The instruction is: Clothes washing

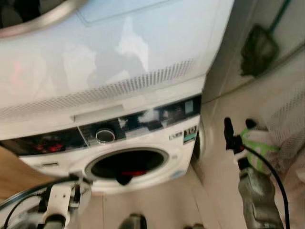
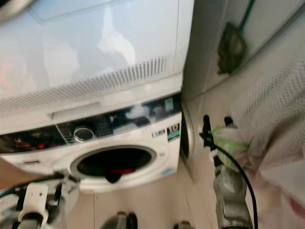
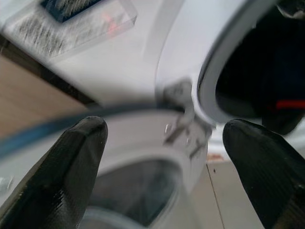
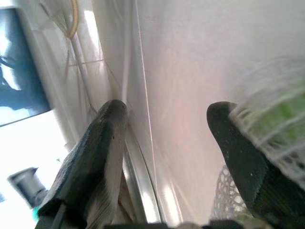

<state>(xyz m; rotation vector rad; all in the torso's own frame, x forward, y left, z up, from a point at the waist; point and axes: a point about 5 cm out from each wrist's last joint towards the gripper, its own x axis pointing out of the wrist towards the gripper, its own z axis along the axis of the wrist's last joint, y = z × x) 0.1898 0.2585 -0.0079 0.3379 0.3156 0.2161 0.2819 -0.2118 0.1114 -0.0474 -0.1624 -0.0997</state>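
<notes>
A tiled laundry corner held a white washing machine [image 1: 138, 143] with a second white appliance [image 1: 95, 52] stacked on top. Left of the machine's drum opening [image 1: 127, 163], the left end effector [image 3: 162, 157] hovered just beside the swung-open door [image 3: 138, 191], its black fingers [image 3: 62, 171] spread wide, the hinge [image 3: 183, 119] between them. The opening faced straight out toward the robot, dark inside, with a red-striped dark garment [image 1: 126, 175] hanging at its lower lip. The control panel [image 1: 105, 130] ran left to right above the opening. Right of the machine, well apart from the opening, the right end effector [image 1: 240, 131] hung with fingers spread beside a green-and-white mesh laundry bag [image 1: 259, 145]. Judging from this, the left arm was far nearer the door, so closing it would fall to that side.
</notes>
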